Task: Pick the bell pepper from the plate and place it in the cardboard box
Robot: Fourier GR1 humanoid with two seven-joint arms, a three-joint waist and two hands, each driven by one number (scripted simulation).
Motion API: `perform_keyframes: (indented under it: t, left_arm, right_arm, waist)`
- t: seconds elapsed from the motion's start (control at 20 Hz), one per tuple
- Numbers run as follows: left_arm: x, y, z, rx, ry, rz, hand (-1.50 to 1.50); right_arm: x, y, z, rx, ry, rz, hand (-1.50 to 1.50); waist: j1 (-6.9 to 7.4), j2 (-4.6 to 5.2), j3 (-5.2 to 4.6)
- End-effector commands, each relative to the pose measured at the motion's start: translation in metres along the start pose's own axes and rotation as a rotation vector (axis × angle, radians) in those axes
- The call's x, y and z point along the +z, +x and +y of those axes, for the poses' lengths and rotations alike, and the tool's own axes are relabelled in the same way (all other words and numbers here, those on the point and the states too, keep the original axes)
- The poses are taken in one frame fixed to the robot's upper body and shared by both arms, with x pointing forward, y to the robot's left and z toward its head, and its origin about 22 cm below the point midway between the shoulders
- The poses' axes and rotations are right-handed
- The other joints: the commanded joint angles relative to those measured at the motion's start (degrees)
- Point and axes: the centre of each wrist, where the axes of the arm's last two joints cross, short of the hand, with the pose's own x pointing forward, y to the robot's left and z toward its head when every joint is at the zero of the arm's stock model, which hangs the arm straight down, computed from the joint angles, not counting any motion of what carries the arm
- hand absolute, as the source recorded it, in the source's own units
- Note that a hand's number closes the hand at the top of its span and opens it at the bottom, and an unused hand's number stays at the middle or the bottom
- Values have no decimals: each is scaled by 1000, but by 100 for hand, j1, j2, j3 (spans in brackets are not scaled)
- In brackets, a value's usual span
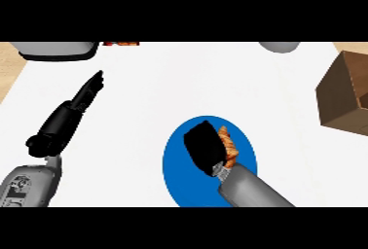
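An orange bell pepper (228,144) lies on the blue plate (176,170) at the lower middle of the counter. My right hand (203,146) is over the plate with its back towards the view. It hides most of the pepper, and its fingers curl against the pepper's left side. Only a strip of the pepper shows along the hand's right edge. The open cardboard box (345,97) stands at the right edge, well apart from the plate. My left hand (84,95) rests at the left with straight fingers pointing away, holding nothing.
A grey appliance (56,49) stands at the back left corner with small red items (120,43) beside it. A grey rounded object (280,46) is at the back right. White counter lies between the plate and the box.
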Motion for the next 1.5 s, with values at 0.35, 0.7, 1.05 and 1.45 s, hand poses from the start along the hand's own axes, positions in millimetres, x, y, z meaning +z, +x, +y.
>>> perform_keyframes:
  t: [0.35,0.7,1.05,1.45]
  left_arm:
    - [16,-5,8,9,37,15,0]
    - [11,-8,7,-3,20,13,0]
    - [22,-9,13,-16,19,27,0]
    - [-6,9,-10,3,-14,-12,0]
  right_arm:
    - [113,-75,36,-265,-163,-630,150]
    - [177,-160,-17,-182,-383,-670,150]
    - [206,-211,-31,-508,-541,-344,150]
    - [210,-301,-69,-677,-645,-30,150]
  waist:
    - [-238,-39,13]
    - [-244,0,1]
    - [-192,3,2]
    - [38,50,3]
